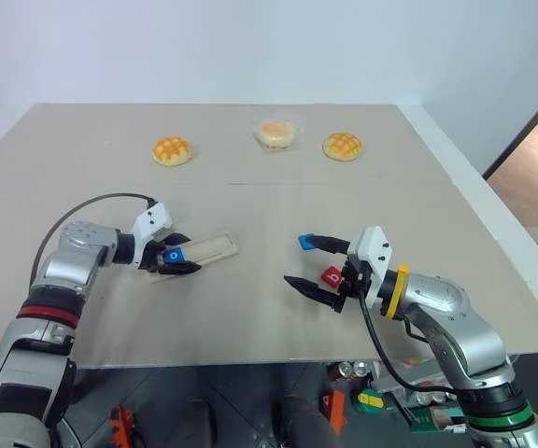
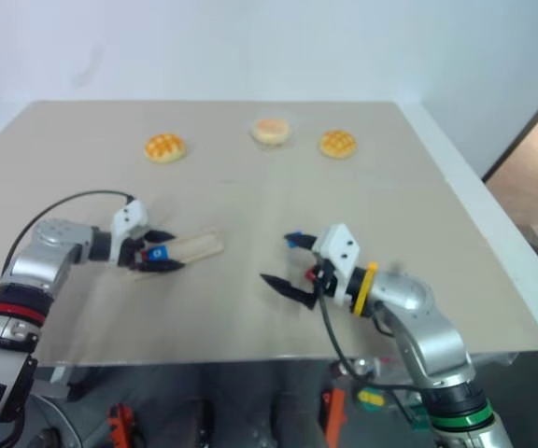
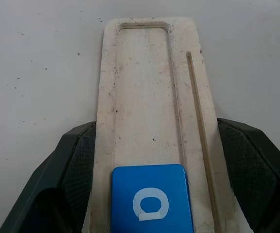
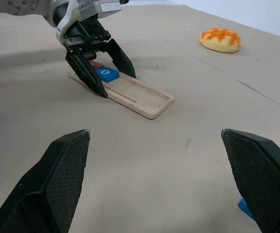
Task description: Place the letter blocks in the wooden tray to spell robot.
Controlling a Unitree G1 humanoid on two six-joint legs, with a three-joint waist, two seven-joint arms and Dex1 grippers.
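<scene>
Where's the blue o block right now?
The blue o block lies in the slot of the wooden tray at its near end, on the robot's left side of the table, with the left gripper straddling the tray around it.

A pale wooden tray (image 1: 205,250) lies flat, its slot holding a blue "o" block (image 3: 149,199); a red block (image 1: 332,277) sits at its 3 o'clock, well apart.

Buns: three — two golden (image 1: 172,150), (image 1: 342,146), one paler in clear wrapper (image 1: 275,133)
Wooden tray (image 1: 215,246): one
Letter blocks: four — two blue (image 1: 175,254), (image 1: 307,242), two red (image 1: 332,276), (image 4: 96,65)
</scene>
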